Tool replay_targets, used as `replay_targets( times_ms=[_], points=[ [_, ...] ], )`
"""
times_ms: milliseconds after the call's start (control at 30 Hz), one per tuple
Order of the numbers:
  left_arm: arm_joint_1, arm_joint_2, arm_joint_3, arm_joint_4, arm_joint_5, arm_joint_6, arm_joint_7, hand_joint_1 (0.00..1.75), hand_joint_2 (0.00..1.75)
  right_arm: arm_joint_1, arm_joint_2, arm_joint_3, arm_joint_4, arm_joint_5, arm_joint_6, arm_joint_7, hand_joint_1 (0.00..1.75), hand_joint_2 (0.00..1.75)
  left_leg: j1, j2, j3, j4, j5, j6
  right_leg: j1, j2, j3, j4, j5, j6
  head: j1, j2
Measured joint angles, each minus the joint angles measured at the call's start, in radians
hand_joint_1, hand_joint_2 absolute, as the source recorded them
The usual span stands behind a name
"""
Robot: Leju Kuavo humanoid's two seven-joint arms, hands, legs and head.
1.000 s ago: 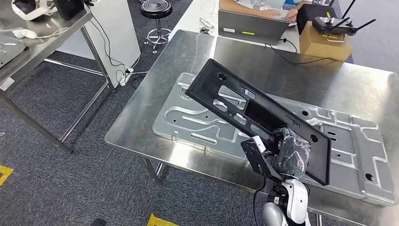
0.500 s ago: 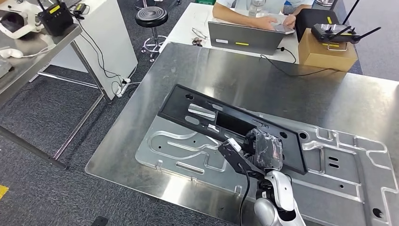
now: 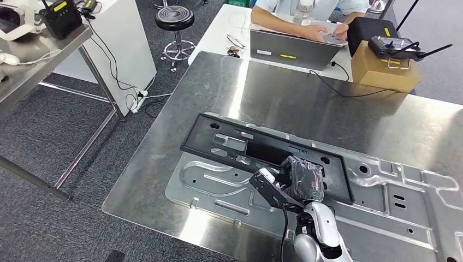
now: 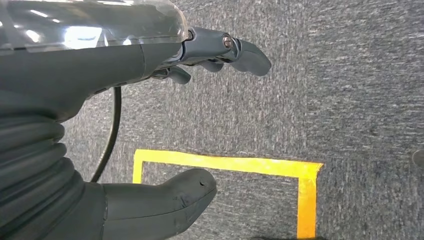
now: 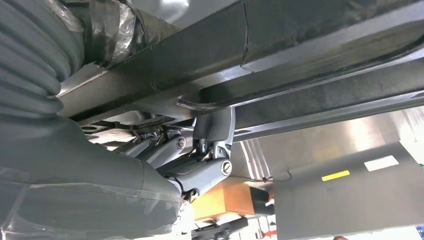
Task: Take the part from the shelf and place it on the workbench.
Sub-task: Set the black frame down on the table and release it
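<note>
The part (image 3: 256, 147) is a long black panel with cut-outs. It lies low and nearly flat across the workbench (image 3: 306, 103), over a silver stamped plate (image 3: 218, 185). My right hand (image 3: 306, 177), wrapped in plastic film, grips the part's near edge. In the right wrist view the dark fingers (image 5: 210, 150) hook around the black part (image 5: 300, 45) from below. My left hand (image 4: 125, 60) hangs above grey carpet, its fingers apart and holding nothing.
A laptop (image 3: 292, 46) and a cardboard box (image 3: 382, 68) with a remote on top sit at the bench's far edge, where a person (image 3: 306, 8) works. A stool (image 3: 174, 16) and a side table (image 3: 33, 60) stand at the left. Yellow tape (image 4: 225, 162) marks the floor.
The black part has come down from a steep tilt to lie almost flat over the silver plate, still held by my right hand. The camera view has also shifted.
</note>
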Motion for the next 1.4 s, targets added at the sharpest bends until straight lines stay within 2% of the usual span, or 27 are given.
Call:
replay_targets(
  times_ms=[33, 67, 133, 167, 200, 300, 333, 367, 433, 467, 500, 533, 567, 633, 700, 733, 833, 900, 967, 1000, 1033, 1067, 1100, 1167, 1233, 1333, 1400],
  points=[
    [0.000, -0.001, 0.000, 0.000, 0.000, 0.000, 0.000, 0.00, 1.75, 0.001, -0.001, 0.000, 0.002, 0.000, 0.000, 0.000, 1.75, 1.75, 0.000, 0.000, -0.002, 0.000, 0.002, 0.000, -0.002, -0.001, 0.008, -0.012, 0.019, 0.001, 0.000, 0.000],
    [0.001, -0.001, 0.000, 0.000, 0.000, 0.000, 0.001, 0.00, 1.75, 0.002, -0.002, 0.000, 0.003, 0.000, 0.000, 0.000, 1.75, 1.75, 0.000, -0.001, -0.004, 0.000, 0.005, 0.000, -0.003, -0.001, 0.035, -0.061, 0.052, 0.000, 0.000, 0.000],
    [0.001, -0.005, 0.000, 0.000, -0.002, 0.001, 0.001, 0.00, 1.75, -0.001, -0.003, 0.000, 0.003, 0.000, 0.000, 0.000, 1.75, 1.75, -0.001, -0.003, -0.007, 0.000, 0.014, -0.005, -0.001, -0.002, 0.112, -0.202, 0.110, -0.007, 0.000, 0.000],
    [0.001, -0.007, 0.000, 0.000, -0.003, 0.002, 0.002, 0.00, 1.75, -0.002, -0.003, 0.000, 0.003, 0.000, 0.000, 0.000, 1.75, 1.75, -0.001, -0.004, -0.007, -0.001, 0.019, -0.010, 0.002, -0.001, 0.136, -0.249, 0.127, -0.011, 0.000, 0.000],
    [0.001, -0.010, 0.000, 0.000, -0.005, 0.004, 0.002, 0.00, 1.75, -0.003, -0.003, 0.000, 0.003, 0.000, 0.000, 0.000, 1.75, 1.75, 0.000, -0.004, -0.008, -0.002, 0.025, -0.015, 0.006, -0.001, 0.146, -0.274, 0.134, -0.014, 0.000, 0.000],
    [0.003, -0.015, 0.000, 0.000, -0.007, 0.013, 0.004, 0.00, 1.75, -0.002, -0.003, 0.000, 0.004, -0.001, 0.000, 0.000, 1.75, 1.75, 0.001, -0.005, -0.011, -0.013, 0.044, -0.035, 0.008, -0.001, 0.132, -0.288, 0.157, -0.026, -0.001, 0.000],
    [0.004, -0.017, 0.000, 0.000, -0.008, 0.015, 0.004, 0.00, 1.75, -0.002, -0.002, 0.000, 0.005, 0.000, 0.000, 0.001, 1.75, 1.75, 0.001, -0.005, -0.018, -0.007, 0.032, -0.041, 0.005, -0.003, 0.126, -0.294, 0.170, -0.032, -0.001, 0.000],
    [0.005, -0.019, 0.000, 0.000, -0.009, 0.017, 0.005, 0.00, 1.75, -0.003, -0.001, 0.000, 0.005, 0.002, 0.000, 0.000, 1.75, 1.75, 0.001, -0.005, -0.030, 0.016, 0.001, -0.046, 0.001, -0.005, 0.117, -0.301, 0.184, -0.037, -0.001, 0.000],
    [0.006, -0.022, -0.001, 0.000, -0.010, 0.021, 0.008, 0.00, 1.75, -0.005, 0.001, -0.001, 0.006, 0.007, 0.000, -0.001, 1.75, 1.75, 0.003, -0.004, -0.063, 0.121, -0.098, -0.052, -0.001, -0.010, 0.094, -0.305, 0.205, -0.044, -0.002, 0.000],
    [0.006, -0.022, -0.002, 0.000, -0.010, 0.023, 0.009, 0.00, 1.75, -0.005, 0.001, -0.001, 0.007, 0.010, 0.000, -0.002, 1.75, 1.75, 0.004, -0.004, -0.075, 0.185, -0.134, -0.055, 0.000, -0.012, 0.082, -0.305, 0.212, -0.044, -0.002, 0.000],
    [0.006, -0.023, -0.003, 0.000, -0.011, 0.026, 0.010, 0.00, 1.75, -0.005, 0.002, -0.001, 0.007, 0.013, 0.000, -0.002, 1.75, 1.75, 0.004, -0.003, -0.078, 0.233, -0.147, -0.057, 0.001, -0.014, 0.071, -0.303, 0.218, -0.044, -0.002, 0.000],
    [0.006, -0.024, -0.004, 0.000, -0.013, 0.029, 0.011, 0.00, 1.31, -0.005, 0.002, -0.001, 0.008, 0.015, 0.000, -0.002, 1.31, 1.31, 0.005, -0.003, -0.067, 0.254, -0.139, -0.059, 0.001, -0.016, 0.061, -0.301, 0.224, -0.042, -0.001, 0.000],
    [0.006, -0.026, -0.005, 0.000, -0.014, 0.031, 0.012, 0.00, 0.87, -0.006, 0.002, -0.002, 0.008, 0.017, 0.000, -0.001, 0.87, 0.87, 0.006, -0.003, -0.039, 0.239, -0.117, -0.060, 0.001, -0.018, 0.052, -0.298, 0.229, -0.039, -0.001, 0.000],
    [0.007, -0.029, -0.007, 0.000, -0.017, 0.036, 0.014, 0.00, 0.00, -0.006, 0.003, -0.003, 0.008, 0.019, 0.001, 0.002, 0.00, 0.00, 0.008, -0.002, 0.061, 0.120, -0.089, -0.059, 0.002, -0.020, 0.041, -0.290, 0.235, -0.033, -0.002, 0.000],
    [0.006, -0.034, -0.013, 0.000, -0.021, 0.044, 0.015, 0.00, 0.00, -0.006, 0.008, -0.005, 0.010, 0.019, 0.002, 0.010, 0.00, 0.00, 0.006, -0.004, 0.137, 0.011, -0.101, -0.053, 0.005, -0.021, 0.032, -0.279, 0.239, -0.024, -0.001, 0.000],
    [0.007, -0.036, -0.017, 0.000, -0.024, 0.047, 0.016, 0.00, 0.00, -0.005, 0.011, -0.006, 0.012, 0.019, 0.002, 0.014, 0.00, 0.00, 0.004, -0.005, 0.148, -0.012, -0.111, -0.046, 0.006, -0.021, 0.029, -0.275, 0.242, -0.019, -0.001, 0.000],
    [0.011, -0.042, -0.023, 0.000, -0.025, 0.041, 0.019, 0.00, 0.00, -0.006, 0.016, -0.008, 0.019, 0.020, 0.006, 0.019, 0.00, 0.00, 0.003, -0.002, 0.141, -0.021, -0.106, -0.019, 0.004, -0.019, 0.017, -0.260, 0.239, -0.003, -0.001, 0.000],
    [0.012, -0.044, -0.023, 0.000, -0.019, 0.034, 0.020, 0.00, 0.00, -0.009, 0.017, -0.009, 0.024, 0.021, 0.009, 0.018, 0.00, 0.00, 0.004, 0.002, 0.134, -0.024, -0.096, -0.003, 0.001, -0.016, -0.017, -0.186, 0.186, 0.006, -0.001, 0.000],
    [0.011, -0.043, -0.023, 0.000, -0.016, 0.031, 0.023, 0.00, 0.00, -0.014, 0.020, -0.009, 0.031, 0.023, 0.013, 0.016, 0.00, 0.00, 0.001, 0.003, 0.123, -0.023, -0.089, 0.005, 0.001, -0.014, -0.074, -0.052, 0.116, 0.012, -0.001, 0.000],
    [0.011, -0.043, -0.023, 0.000, -0.015, 0.030, 0.025, 0.00, 0.00, -0.016, 0.022, -0.009, 0.036, 0.024, 0.015, 0.016, 0.00, 0.00, -0.001, 0.004, 0.119, -0.022, -0.087, 0.007, 0.001, -0.014, -0.096, 0.001, 0.097, 0.013, -0.001, 0.000],
    [0.011, -0.043, -0.023, 0.000, -0.013, 0.028, 0.028, 0.00, 0.00, -0.019, 0.025, -0.008, 0.042, 0.024, 0.017, 0.015, 0.00, 0.00, -0.003, 0.004, 0.117, -0.021, -0.086, 0.007, 0.001, -0.014, -0.099, 0.017, 0.100, 0.011, -0.001, 0.000],
    [0.010, -0.043, -0.023, 0.000, -0.011, 0.027, 0.031, 0.00, 0.00, -0.023, 0.028, -0.008, 0.048, 0.025, 0.017, 0.015, 0.00, 0.00, -0.006, 0.003, 0.117, -0.021, -0.085, 0.007, 0.002, -0.013, -0.085, -0.004, 0.121, 0.007, -0.001, 0.000],
    [0.009, -0.043, -0.023, 0.000, -0.010, 0.024, 0.034, 0.00, 0.00, -0.028, 0.030, -0.008, 0.053, 0.025, 0.017, 0.014, 0.00, 0.00, -0.009, 0.003, 0.118, -0.021, -0.085, 0.007, 0.005, -0.012, -0.053, -0.061, 0.154, -0.001, -0.001, 0.000],
    [0.004, -0.044, -0.023, 0.000, -0.006, 0.018, 0.038, 0.00, 0.00, -0.044, 0.036, -0.008, 0.062, 0.024, 0.018, 0.011, 0.00, 0.00, -0.013, 0.002, 0.118, -0.020, -0.084, 0.005, 0.014, -0.012, 0.019, -0.201, 0.208, -0.029, -0.001, 0.000],
    [-0.001, -0.044, -0.023, 0.000, -0.003, 0.013, 0.040, 0.00, 0.00, -0.060, 0.042, -0.008, 0.070, 0.020, 0.018, 0.010, 0.00, 0.00, -0.011, 0.004, 0.113, -0.021, -0.082, -0.002, 0.023, -0.012, 0.048, -0.269, 0.221, -0.049, -0.001, 0.000],
    [-0.003, -0.043, -0.023, -0.001, 0.001, 0.013, 0.040, 0.00, 0.00, -0.072, 0.050, -0.008, 0.082, 0.015, 0.017, 0.010, 0.00, 0.00, -0.012, 0.007, 0.110, -0.020, -0.084, -0.017, 0.020, -0.012, 0.055, -0.292, 0.230, -0.053, 0.000, 0.000],
    [-0.004, -0.042, -0.023, -0.002, 0.002, 0.013, 0.040, 0.00, 0.00, -0.081, 0.059, -0.007, 0.088, 0.015, 0.016, 0.009, 0.00, 0.00, -0.013, 0.005, 0.085, 0.036, -0.121, -0.027, 0.009, -0.014, 0.064, -0.313, 0.240, -0.055, -0.001, 0.000]
  ],
)
